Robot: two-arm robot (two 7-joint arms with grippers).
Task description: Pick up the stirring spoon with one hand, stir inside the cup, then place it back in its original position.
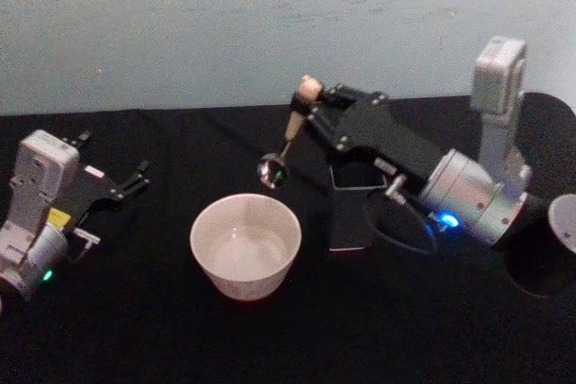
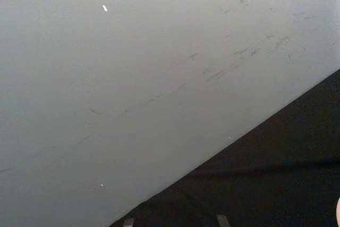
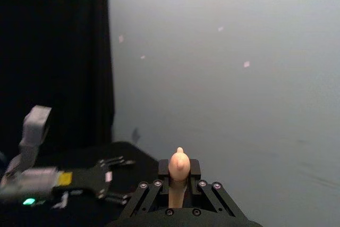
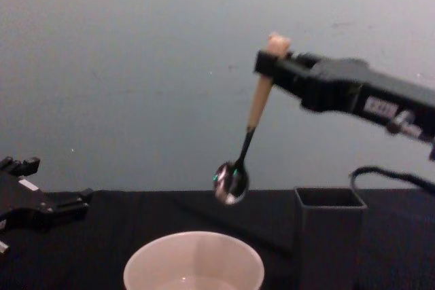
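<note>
Your right gripper [image 1: 307, 107] reaches in from the robot's right, raised above the black cloth-covered table [image 1: 135, 330]. Its fingers are closed tight on the upper part of the beige handle of the slim stirring spoon with the small bear head and shiny metal bowl [image 4: 253, 117]. The bear head stands proud just above the fingers.

The spoon hangs tilted. Its head leans toward the robot's right, and its thin dark neck and bowl point down and toward the robot's left. In the chest view the bowl is in the air, above the rim of the wide round cream-white cup [image 1: 243, 278] and touching nothing. In the head view it sits just beyond the cup's far rim, to the left of the tall dark grey square-mouthed holder [image 1: 349, 215].

The cup stands upright on the cloth near the middle. The holder stands upright just beside it on the robot's right, under the right arm.

Your left gripper [image 1: 112, 161] rests low at the robot's left, well apart from the cup. Its fingers are spread wide and hold nothing
</note>
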